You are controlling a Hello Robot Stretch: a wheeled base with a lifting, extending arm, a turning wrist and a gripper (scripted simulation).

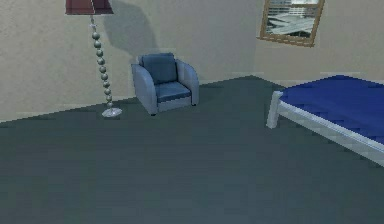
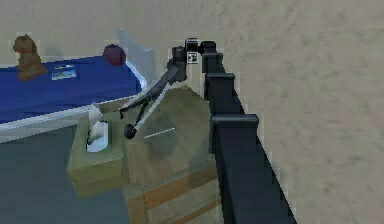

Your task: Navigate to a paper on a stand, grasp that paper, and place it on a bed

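Note:
A tan wooden stand (image 2: 92,170) sits beside the bed (image 2: 60,95) in the arm side view. On the stand's top rests a small white thing (image 2: 96,135); its shape is too small to tell if it is the paper. My gripper (image 2: 128,124) hangs at the end of the dark arm (image 2: 235,140), with its thin fingers slanting down toward the stand, close to the white thing. I cannot tell whether it holds anything. The bed has a blue cover. In the forward view, a bed (image 1: 340,105) with a blue cover and white frame stands at the right.
On the bed in the arm side view lie a brown teddy bear (image 2: 27,55), a dark red ball (image 2: 115,53) and a small flat item (image 2: 65,71). The forward view has a blue armchair (image 1: 167,82), a floor lamp (image 1: 100,60), a framed window (image 1: 292,20) and open dark floor (image 1: 150,170).

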